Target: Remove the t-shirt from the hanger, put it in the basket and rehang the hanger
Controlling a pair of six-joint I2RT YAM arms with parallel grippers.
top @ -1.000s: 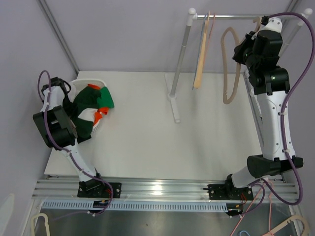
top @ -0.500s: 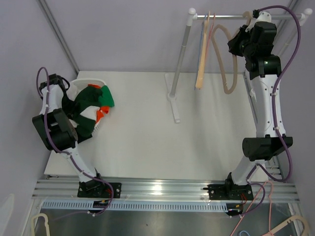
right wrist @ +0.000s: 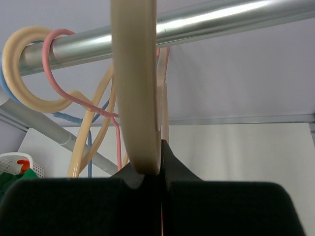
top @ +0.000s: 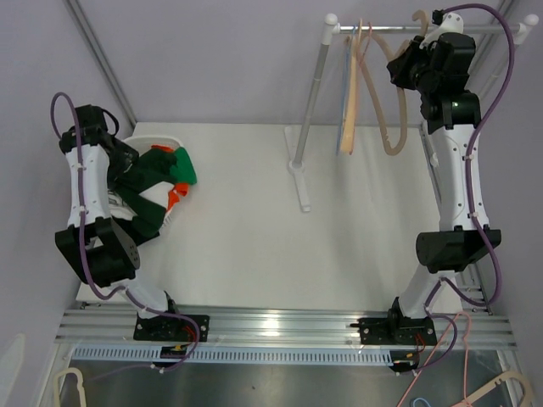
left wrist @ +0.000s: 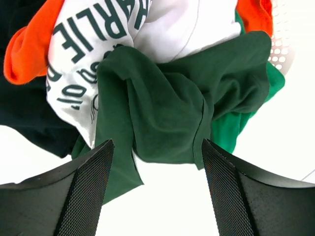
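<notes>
T-shirt [left wrist: 167,113], dark green, lies crumpled on top of other clothes in white basket [top: 159,138] at far-left of surface [top: 339,237]. It's off the hanger already, so task looks nearly done. L end effector [left wrist: 156,147] hangs right above it, released, jaws spread wide, nothing btwn them. R end effector [right wrist: 152,169] is up at rail [right wrist: 211,22], clenched on bare beige hanger [right wrist: 134,78]. Hook looks at rail height in top view, but can't tell if it's actually over the bar.

Step in hand, my read: park hanger on rail + let go. To do it well: get hook fully over bar, lower till rail takes the weight, only then open, then back out straight w/o twisting. L arm should lift straight up so it doesn't drag cloth out of basket.

Around / in the way: wooden hanger [top: 348,93] just beside on same rail. Pink hook [right wrist: 51,64], thick cream hook [right wrist: 15,64] and blue wire [right wrist: 88,147] are bunched to one side and could snag or get knocked. Right rack post [top: 310,102] is close beside R arm.
</notes>
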